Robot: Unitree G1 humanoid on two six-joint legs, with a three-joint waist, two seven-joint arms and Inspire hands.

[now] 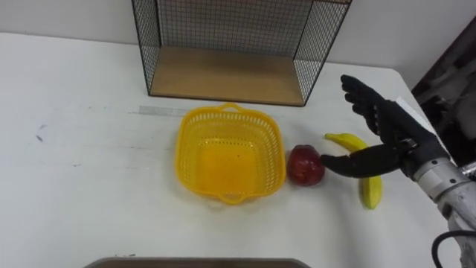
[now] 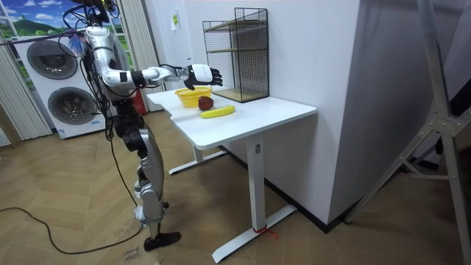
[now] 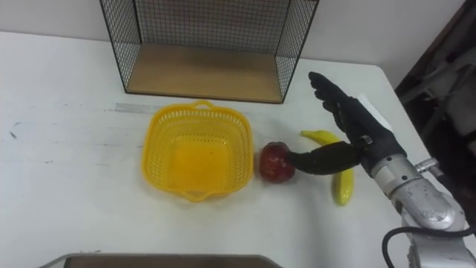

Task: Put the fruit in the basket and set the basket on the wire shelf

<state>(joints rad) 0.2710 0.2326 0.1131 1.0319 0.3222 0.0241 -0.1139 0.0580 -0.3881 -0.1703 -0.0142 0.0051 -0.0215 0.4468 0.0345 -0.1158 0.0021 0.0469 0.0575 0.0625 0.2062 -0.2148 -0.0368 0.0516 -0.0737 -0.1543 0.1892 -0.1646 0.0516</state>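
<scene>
Nothing is done yet: the basket [image 1: 181, 152] sits empty on the bench [image 1: 82, 171] before the wire shelf [image 1: 223, 71], with the apple [image 1: 304, 164] just beside it and the banana [image 1: 370, 190] further right, while the right hand [image 1: 387, 123] hovers above both fruit, fingers spread, holding nothing.

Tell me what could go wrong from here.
The open right hand hovers over the banana with its thumb beside the apple; a sideways nudge could roll the apple away instead of gripping it. The apple lies close beside the yellow basket, so pushing it may shove the basket aside.
</scene>
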